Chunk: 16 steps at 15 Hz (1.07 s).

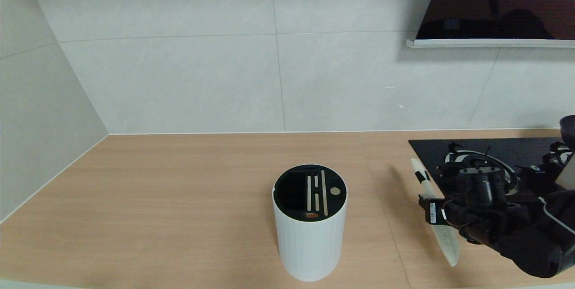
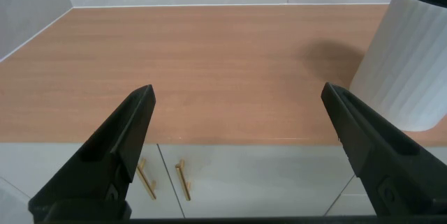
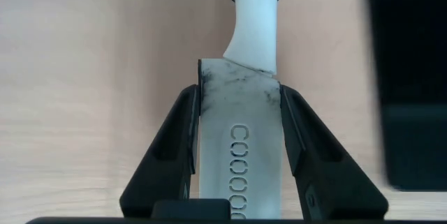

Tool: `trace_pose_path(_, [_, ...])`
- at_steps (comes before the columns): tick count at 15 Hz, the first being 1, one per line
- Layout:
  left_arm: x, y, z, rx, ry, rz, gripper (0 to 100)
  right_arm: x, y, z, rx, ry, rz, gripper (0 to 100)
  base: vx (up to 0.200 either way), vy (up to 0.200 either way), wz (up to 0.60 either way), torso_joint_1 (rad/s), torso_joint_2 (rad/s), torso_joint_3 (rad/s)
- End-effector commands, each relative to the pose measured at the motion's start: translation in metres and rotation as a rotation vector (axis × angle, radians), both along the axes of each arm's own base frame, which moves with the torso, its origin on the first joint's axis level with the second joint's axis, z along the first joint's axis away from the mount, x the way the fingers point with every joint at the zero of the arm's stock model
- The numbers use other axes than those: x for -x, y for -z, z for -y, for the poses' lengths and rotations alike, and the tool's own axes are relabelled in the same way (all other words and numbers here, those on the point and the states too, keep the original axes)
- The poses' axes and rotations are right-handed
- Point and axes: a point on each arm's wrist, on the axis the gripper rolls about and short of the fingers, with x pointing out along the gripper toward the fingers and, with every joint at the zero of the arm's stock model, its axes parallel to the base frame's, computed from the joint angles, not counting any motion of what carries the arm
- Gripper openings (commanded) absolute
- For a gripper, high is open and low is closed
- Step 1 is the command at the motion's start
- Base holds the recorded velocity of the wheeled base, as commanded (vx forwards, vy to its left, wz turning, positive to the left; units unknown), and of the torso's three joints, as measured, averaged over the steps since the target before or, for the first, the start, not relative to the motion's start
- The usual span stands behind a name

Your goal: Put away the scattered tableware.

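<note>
Gripping with the right end effector [image 3: 239, 91], fingers closed on either edge of the flat blade of a white knife with a black band round its handle [image 1: 435, 217]. Carrying it low over the light wooden table [image 1: 179, 190], just beside the black glass hob [image 1: 431, 147], with the long axis running from 11 to 5 o'clock in the head view, handle toward 11. At 9 o'clock from that grip, well apart across bare wood: a white ribbed cylindrical holder with a black slotted top [image 1: 310, 239], standing upright, its narrow slots [image 1: 323, 192] lying near the 12-to-6 line. Probably calls for a carry toward 9 o'clock and a tip from lying to upright before any slot can take the blade. Waiting at the table's front edge with the left end effector [image 2: 237, 95], fingers spread wide and empty, holder close by but no part in this move, judging by who has the knife.
</note>
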Motion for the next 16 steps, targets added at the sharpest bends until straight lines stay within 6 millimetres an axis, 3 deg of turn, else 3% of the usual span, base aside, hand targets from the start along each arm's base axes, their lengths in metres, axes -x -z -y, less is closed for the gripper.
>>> trace_pose_path(1, [0.0,0.0,0.0,0.002,0.0,0.001,100,0.021,-0.044,-0.003,-0.026,-0.033,0.118,0,0.0,0.0,0.0,0.0,0.0,0.0])
trace_pose_path(5, [0.007,-0.027,0.001,0.025,0.027,0.103,100,0.022,-0.053,-0.003,-0.021,-0.041,0.15,0,0.0,0.0,0.0,0.0,0.0,0.0])
trace_pose_path(8, [-0.001,-0.077,0.007,0.034,0.345,-0.088,100,0.015,-0.091,-0.007,0.008,-0.075,0.289,0,0.0,0.0,0.0,0.0,0.0,0.0])
trace_pose_path(9, [-0.007,-0.084,0.008,0.04,0.385,-0.128,100,0.013,-0.096,-0.008,0.023,-0.082,0.307,0,0.0,0.0,0.0,0.0,0.0,0.0])
trace_pose_path(13, [-0.095,-0.152,0.012,0.04,0.5,-0.303,100,-0.008,-0.135,-0.026,0.021,-0.121,0.384,0,0.0,0.0,0.0,0.0,0.0,0.0])
trace_pose_path(14, [-0.128,-0.166,0.014,0.042,0.514,-0.305,100,-0.01,-0.144,-0.033,0.022,-0.144,0.396,0,0.0,0.0,0.0,0.0,0.0,0.0])
trace_pose_path(16, [-0.184,-0.176,0.015,0.04,0.511,-0.277,100,-0.014,-0.162,-0.047,0.013,-0.174,0.433,0,0.0,0.0,0.0,0.0,0.0,0.0])
